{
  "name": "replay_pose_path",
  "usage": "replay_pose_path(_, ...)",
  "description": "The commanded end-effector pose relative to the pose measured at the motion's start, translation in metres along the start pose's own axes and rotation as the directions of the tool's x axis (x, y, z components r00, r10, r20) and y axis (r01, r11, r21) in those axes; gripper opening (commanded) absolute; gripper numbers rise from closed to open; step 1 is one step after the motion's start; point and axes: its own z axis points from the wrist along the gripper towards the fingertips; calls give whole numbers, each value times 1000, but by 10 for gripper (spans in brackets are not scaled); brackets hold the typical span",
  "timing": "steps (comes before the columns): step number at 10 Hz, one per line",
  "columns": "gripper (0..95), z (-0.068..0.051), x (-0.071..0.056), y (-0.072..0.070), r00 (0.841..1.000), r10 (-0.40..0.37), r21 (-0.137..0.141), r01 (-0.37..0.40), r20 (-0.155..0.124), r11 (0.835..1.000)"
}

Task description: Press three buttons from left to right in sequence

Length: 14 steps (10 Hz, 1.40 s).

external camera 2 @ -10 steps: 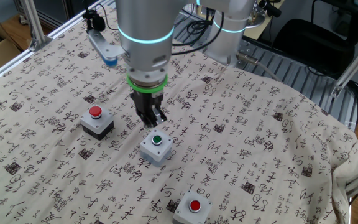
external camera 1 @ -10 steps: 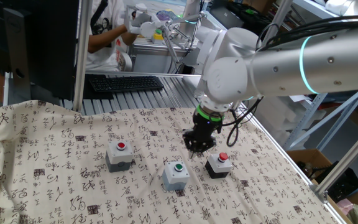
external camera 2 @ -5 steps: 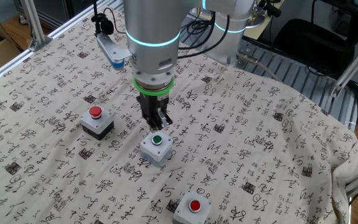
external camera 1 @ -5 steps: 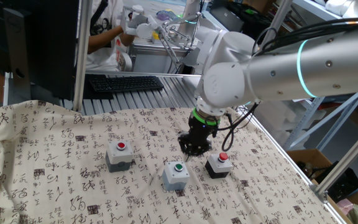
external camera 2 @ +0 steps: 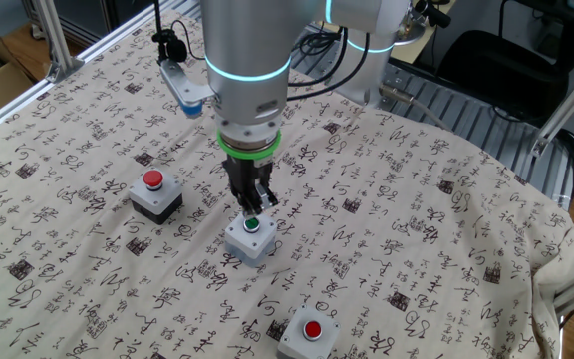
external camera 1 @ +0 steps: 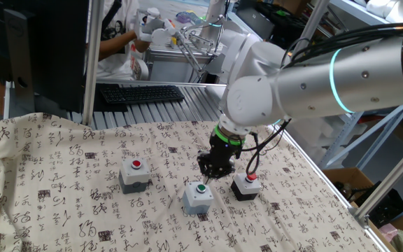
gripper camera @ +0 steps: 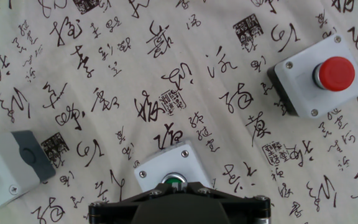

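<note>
Calligraphy-printed cloth (external camera 1: 75,161) covers the tabletop (external camera 1: 194,105), whose ribbed metal edge shows beyond it near a black keyboard (external camera 1: 142,92) at the upper left of one fixed view. On the cloth we see three button boxes in a loose row: the grey box with red cap (external camera 1: 134,174) toward the left of that frame, the grey box with green cap (external camera 1: 199,197) in the lower middle, and the black box with red cap (external camera 1: 246,185) just right of it. Our silver arm (external camera 1: 313,77) reaches down from the right, and its fingers (external camera 2: 252,200) sit directly over the green cap; in the other fixed view the tips appear to touch it, though we cannot be sure of contact. The fingers are together. In the hand view the green-capped box (gripper camera: 171,172) lies at the bottom centre, half hidden by the hand's dark body, with a red-capped box (gripper camera: 319,74) at the upper right.
</note>
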Motion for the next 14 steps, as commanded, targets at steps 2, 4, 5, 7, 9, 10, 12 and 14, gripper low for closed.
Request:
replay_pose_path(2,0,4,0,3,1000,3,10,-3,8,1000)
replay_pose_path(4,0,7,0,4,1000,6,11,-6,13,1000)
replay_pose_path(5,0,8,0,5,1000,8,12,-8,15,1000)
replay_pose_path(7,0,10,0,6,1000,11,12,-11,15,1000)
replay_pose_path(9,0,11,0,6,1000,12,12,-12,17,1000)
replay_pose_path(10,0,12,0,6,1000,14,9,-14,19,1000)
replay_pose_path(12,0,14,-1,7,1000,14,12,-14,21,1000)
replay_pose_path(14,0,15,-1,7,1000,18,15,-18,20,1000)
